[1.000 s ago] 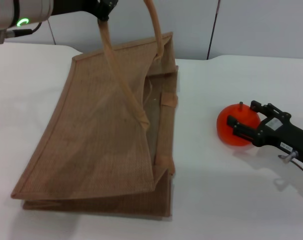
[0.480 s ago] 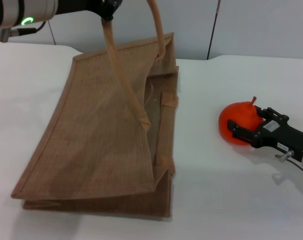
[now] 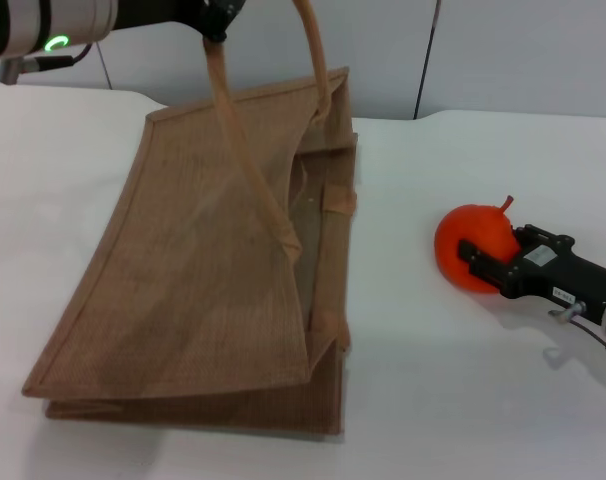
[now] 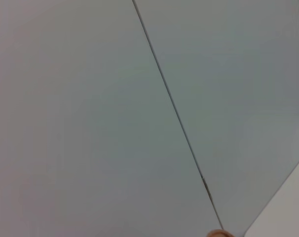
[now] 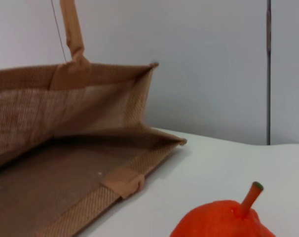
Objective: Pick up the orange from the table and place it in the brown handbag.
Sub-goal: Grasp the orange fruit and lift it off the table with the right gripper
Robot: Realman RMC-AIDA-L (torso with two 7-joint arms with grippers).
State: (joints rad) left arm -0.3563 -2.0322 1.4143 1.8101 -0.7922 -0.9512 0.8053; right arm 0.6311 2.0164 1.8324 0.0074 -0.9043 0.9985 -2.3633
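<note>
the round red-orange orange (image 3: 470, 259) with its short stem sits on the plain white desk (image 3: 463, 400), right of the tan-brown woven jute handbag (image 3: 213, 270); the right tool (image 3: 480, 263) has its black fingers closing on the fruit's side; the left tool (image 3: 211, 18), at the top edge, is gripping 1 looped bag handle (image 3: 245, 150), lifting that side so the mouth gapes toward the orange.

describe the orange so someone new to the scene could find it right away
Start from the big brown handbag lying on the white table; look to its right, on the bare tabletop. There the right gripper is closing around the orange, the only round, bright red-orange thing, with a short stem.
</note>
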